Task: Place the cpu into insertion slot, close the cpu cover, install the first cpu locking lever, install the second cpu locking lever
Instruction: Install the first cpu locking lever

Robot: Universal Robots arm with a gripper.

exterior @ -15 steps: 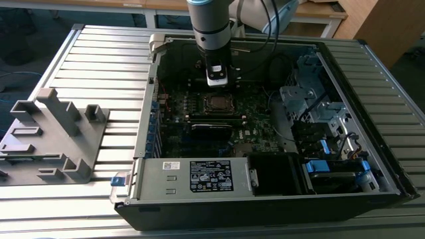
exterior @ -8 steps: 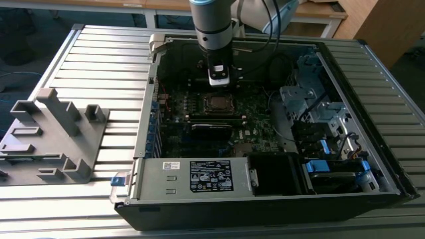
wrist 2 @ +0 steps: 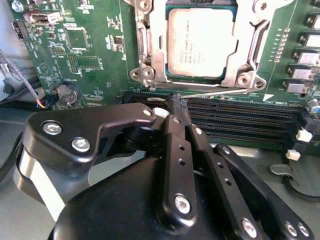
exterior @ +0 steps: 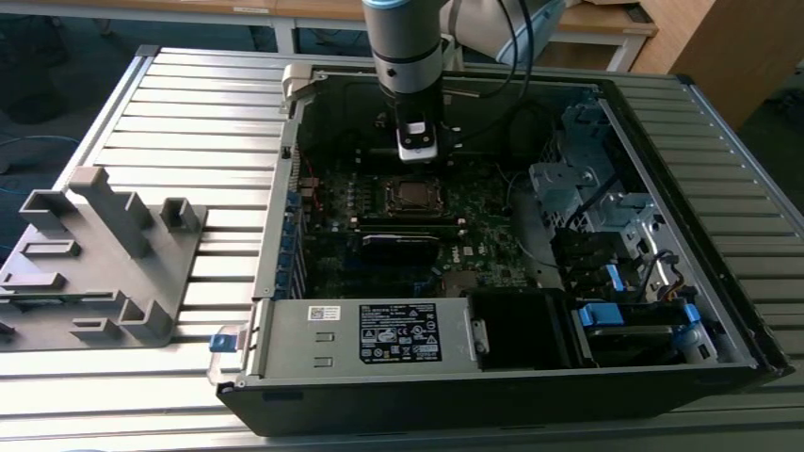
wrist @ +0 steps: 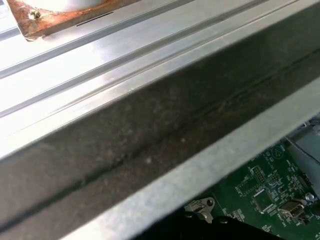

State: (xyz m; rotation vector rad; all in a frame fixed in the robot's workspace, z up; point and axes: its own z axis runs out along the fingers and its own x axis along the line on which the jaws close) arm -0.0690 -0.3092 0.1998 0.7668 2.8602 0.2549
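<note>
Slatted tabletop [exterior: 188, 104], open computer [exterior: 503, 400] — gripper [wrist 2: 178, 100] pressed together beside the chip [wrist 2: 200, 42] lever [wrist 2: 220, 91] — thin, springy wire; likely hook its end.

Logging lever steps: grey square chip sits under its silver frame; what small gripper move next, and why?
Probably press the shut black fingers onto the thin silver wire lever: their tips sit at it, and the silver cover frame lies over the grey cpu.

Open computer case [exterior: 503, 400], grey, perhaps plastic, fixture [exterior: 98, 273]
</note>
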